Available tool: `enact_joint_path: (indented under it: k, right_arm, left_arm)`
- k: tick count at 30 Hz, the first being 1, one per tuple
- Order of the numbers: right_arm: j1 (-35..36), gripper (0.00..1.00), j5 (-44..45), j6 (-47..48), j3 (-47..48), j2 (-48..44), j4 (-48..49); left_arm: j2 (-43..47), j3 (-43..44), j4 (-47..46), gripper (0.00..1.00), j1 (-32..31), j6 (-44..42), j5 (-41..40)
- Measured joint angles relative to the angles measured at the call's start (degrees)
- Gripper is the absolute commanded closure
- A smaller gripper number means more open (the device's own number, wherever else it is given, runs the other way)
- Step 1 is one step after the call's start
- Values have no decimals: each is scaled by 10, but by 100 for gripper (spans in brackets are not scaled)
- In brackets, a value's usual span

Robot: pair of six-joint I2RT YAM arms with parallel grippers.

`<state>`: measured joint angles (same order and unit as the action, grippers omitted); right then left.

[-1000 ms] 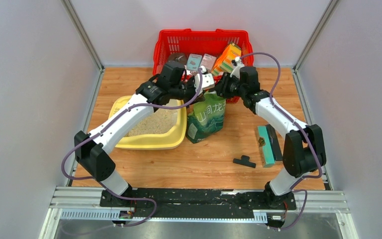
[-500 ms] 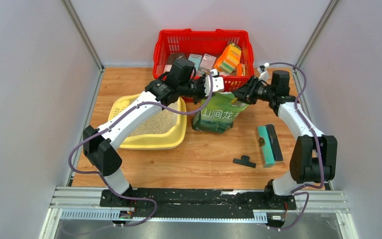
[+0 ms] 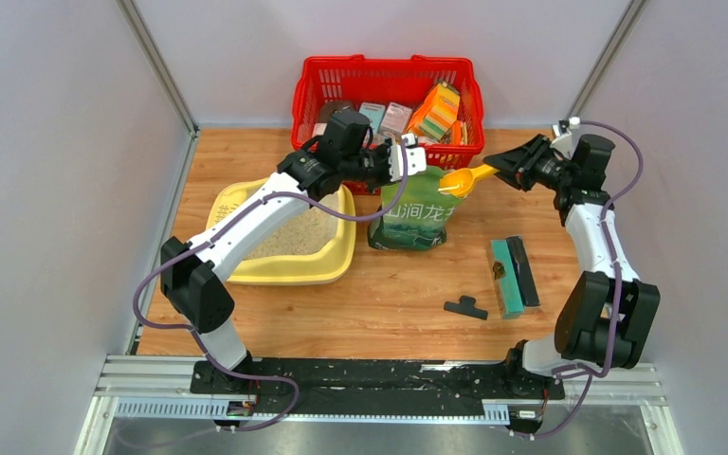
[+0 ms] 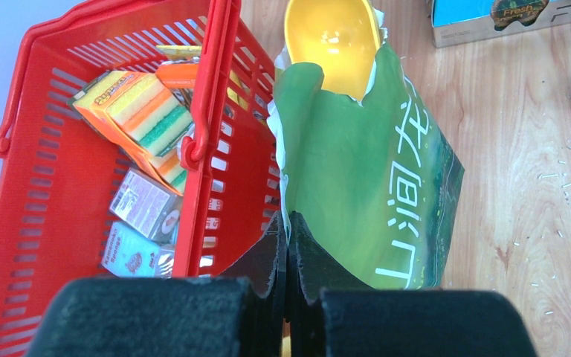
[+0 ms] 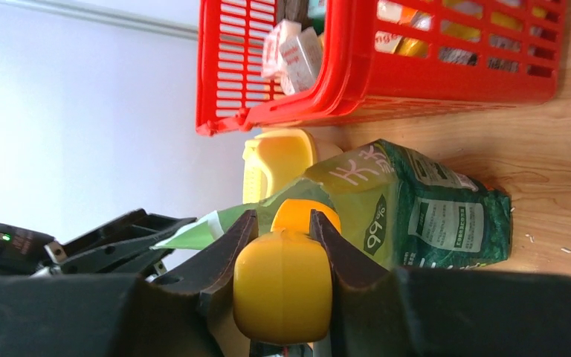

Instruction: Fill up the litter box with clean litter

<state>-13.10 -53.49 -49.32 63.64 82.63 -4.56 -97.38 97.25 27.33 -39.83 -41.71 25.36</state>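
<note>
The pale-yellow litter box (image 3: 336,261) sits left of centre with beige clean litter (image 3: 294,235) in it; my left arm crosses over it. The box also shows in the right wrist view (image 5: 275,160). A green bag (image 3: 415,220) stands upright beside it. My left gripper (image 3: 408,161) is shut on the bag's top edge (image 4: 291,193). My right gripper (image 3: 504,169) is shut on the handle of a yellow scoop (image 3: 463,179), whose empty bowl (image 4: 331,41) hangs at the bag's open mouth. In the right wrist view the handle (image 5: 282,286) sits between the fingers.
A red mesh basket (image 3: 308,90) of boxes and sponges stands at the back, just behind the bag. A green-and-black box (image 3: 512,275) and a small black piece (image 3: 465,307) lie on the wood at the right front. Grey walls close in on both sides.
My right arm has swung out to the right and drawn the yellow scoop out of the bag's mouth. My left gripper has kept hold of the bag's top, which now stands more upright.
</note>
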Motion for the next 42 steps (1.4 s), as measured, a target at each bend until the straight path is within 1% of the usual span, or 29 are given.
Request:
enact_joint_path:
  k: [7, 16, 20, 24, 25, 26, 28, 32, 34, 35, 38, 42]
  right_arm:
    - [-53, 100, -33, -69, -1, 7, 56]
    - [-67, 100, -70, -99, -23, 15, 112]
    - [-87, 100, -83, -119, -29, 27, 122]
    - [-114, 100, -97, -140, -29, 40, 127]
    - [-118, 100, -101, -144, -29, 42, 129]
    - [-121, 100, -102, -147, -29, 43, 131]
    - [-125, 100, -106, -161, -29, 45, 139]
    - [-126, 100, -116, -186, -29, 45, 162]
    - [-126, 100, -122, -199, -29, 45, 169]
    - [-126, 100, -125, -204, -29, 45, 173]
    - [-126, 100, -132, -218, -29, 44, 178]
    - [-126, 100, -143, -226, -27, 39, 171]
  left_arm:
    - [1, 0, 2, 100, 0, 2, -6]
    - [1, 0, 5, 100, -1, 2, -15]
    - [1, 0, 5, 100, -2, 2, -16]
    - [1, 0, 5, 98, -2, 2, -20]
    - [1, 0, 5, 96, -2, 2, -21]
    - [1, 0, 5, 92, -2, 2, -22]
    - [1, 0, 5, 86, -2, 2, -24]
    - [2, 5, 2, 69, 0, 0, -39]
    - [3, 14, 1, 64, 2, 0, -47]
    - [3, 19, 1, 60, 3, 0, -51]
    - [3, 35, 0, 55, 6, 2, -64]
    - [4, 47, -2, 53, 10, 11, -76]
